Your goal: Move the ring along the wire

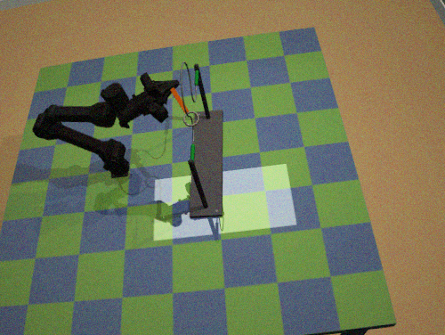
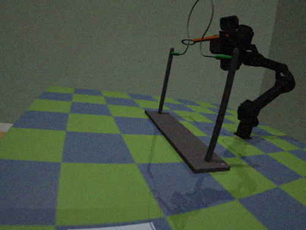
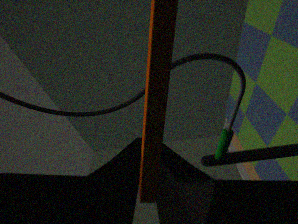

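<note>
The gripper (image 1: 176,85) (image 3: 151,150) is shut on the orange handle (image 1: 180,100) (image 2: 205,38) (image 3: 161,75). The handle's far end carries the ring (image 1: 190,118) (image 2: 188,41), which lies nearly flat around the wire just above its low end in the exterior view. Whether ring and wire touch cannot be told. The ring is outside the wrist view. The thin grey wire (image 2: 213,13) (image 3: 75,114) rises in a tall loop between the posts. One green part (image 1: 192,152) (image 2: 175,53) is nearer the ring; the other green part (image 1: 197,77) (image 2: 223,57) is at the opposite post.
One post (image 1: 198,184) (image 2: 166,81) stands at the ring's end of the dark base board (image 1: 209,178) (image 2: 183,137). The other post (image 1: 202,93) (image 2: 222,104) stands at the opposite end. The arm (image 1: 80,114) (image 2: 266,62) reaches in from the handle's side, above the checkered table.
</note>
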